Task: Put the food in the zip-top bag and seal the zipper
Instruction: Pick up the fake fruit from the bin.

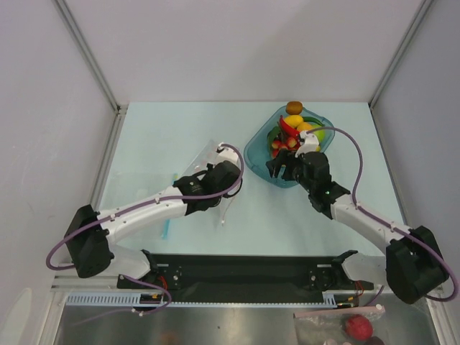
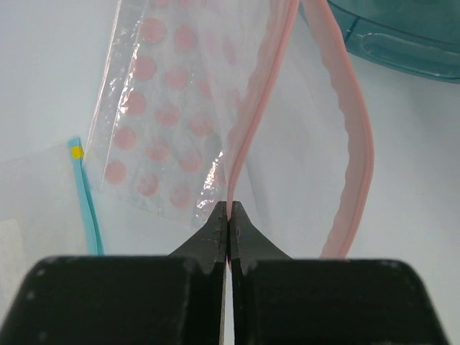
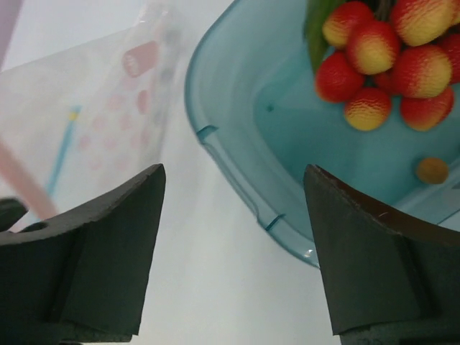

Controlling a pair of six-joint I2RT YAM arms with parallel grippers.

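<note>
Your left gripper (image 2: 228,213) is clamped on one lip of the pink zipper (image 2: 352,144), lifting it so the zip-top bag (image 2: 165,108) gapes toward the teal tray (image 3: 223,122) just to its right. Your right gripper (image 3: 231,176) hangs over the tray's near-left rim with its jaws wide apart and empty, short of the red berry cluster (image 3: 381,65). The food sits in the tray and, as far as I can see, none is in this bag yet.

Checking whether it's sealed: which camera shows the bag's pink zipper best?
Left wrist: the zipper runs large up the frame, its strips parted, one pinched by the left end effector. Top external barely resolves it; right wrist catches a pink sliver.
</note>
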